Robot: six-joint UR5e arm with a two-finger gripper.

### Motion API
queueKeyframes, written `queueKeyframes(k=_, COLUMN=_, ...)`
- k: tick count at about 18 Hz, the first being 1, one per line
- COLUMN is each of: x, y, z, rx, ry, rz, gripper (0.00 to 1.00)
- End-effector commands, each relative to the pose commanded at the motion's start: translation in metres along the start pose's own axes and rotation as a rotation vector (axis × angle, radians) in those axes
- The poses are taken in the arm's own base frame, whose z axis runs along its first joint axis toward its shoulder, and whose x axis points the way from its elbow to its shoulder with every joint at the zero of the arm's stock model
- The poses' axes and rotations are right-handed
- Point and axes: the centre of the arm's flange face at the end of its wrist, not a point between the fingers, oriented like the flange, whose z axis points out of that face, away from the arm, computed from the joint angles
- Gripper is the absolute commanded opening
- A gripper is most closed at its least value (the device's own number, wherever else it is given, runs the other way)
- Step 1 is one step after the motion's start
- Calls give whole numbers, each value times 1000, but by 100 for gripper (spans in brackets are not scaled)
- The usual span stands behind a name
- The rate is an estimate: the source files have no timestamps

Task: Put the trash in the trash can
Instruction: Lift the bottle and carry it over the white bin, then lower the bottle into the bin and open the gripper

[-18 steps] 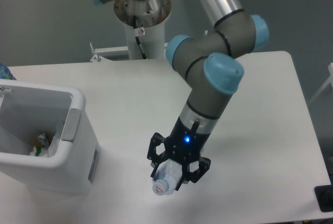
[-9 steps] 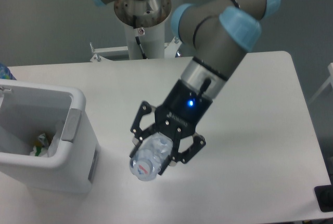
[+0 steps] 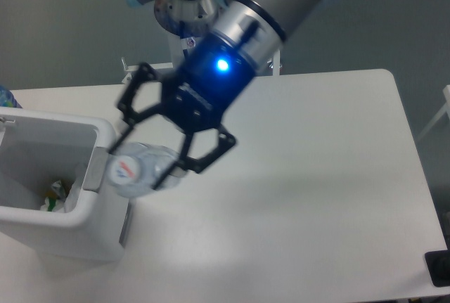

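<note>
My gripper is shut on the clear plastic bottle and holds it high above the table, close to the camera. The bottle's cap end points toward the camera, and it hangs over the right rim of the white trash can at the left. Inside the can the white carton with green print lies at the bottom.
The white table spreads to the right. The robot's base column stands at the table's back edge. A dark object sits at the bottom right corner.
The gripper has lifted the bottle off the table and carried it up and left, from the table's front middle to the can's right rim.
</note>
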Motion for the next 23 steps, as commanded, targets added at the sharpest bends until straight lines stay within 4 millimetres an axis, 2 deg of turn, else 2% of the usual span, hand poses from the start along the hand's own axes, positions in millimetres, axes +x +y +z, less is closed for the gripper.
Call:
queueKeyframes(k=3, x=25, y=0, z=27, rx=-21, ry=48, rz=16, gripper=28)
queueKeyframes(k=8, x=55, y=-11, z=36, rx=-21, ry=76, rz=16, gripper=28)
queueKeyframes(k=13, x=65, y=-3, z=58, rx=-46, ry=111, rz=4, gripper=31)
queueKeyframes(k=18, x=74, y=6, z=79, rx=-69, ry=142, rz=-1, gripper=39)
queueKeyframes(k=21, x=75, y=14, z=86, rx=-81, ry=152, rz=-10, gripper=54)
queueKeyframes(k=22, x=75, y=18, z=89, rx=-86, ry=156, rz=-12, gripper=63)
queueKeyframes(k=23, x=73, y=22, z=92, rx=-89, ry=158, rz=-13, gripper=79)
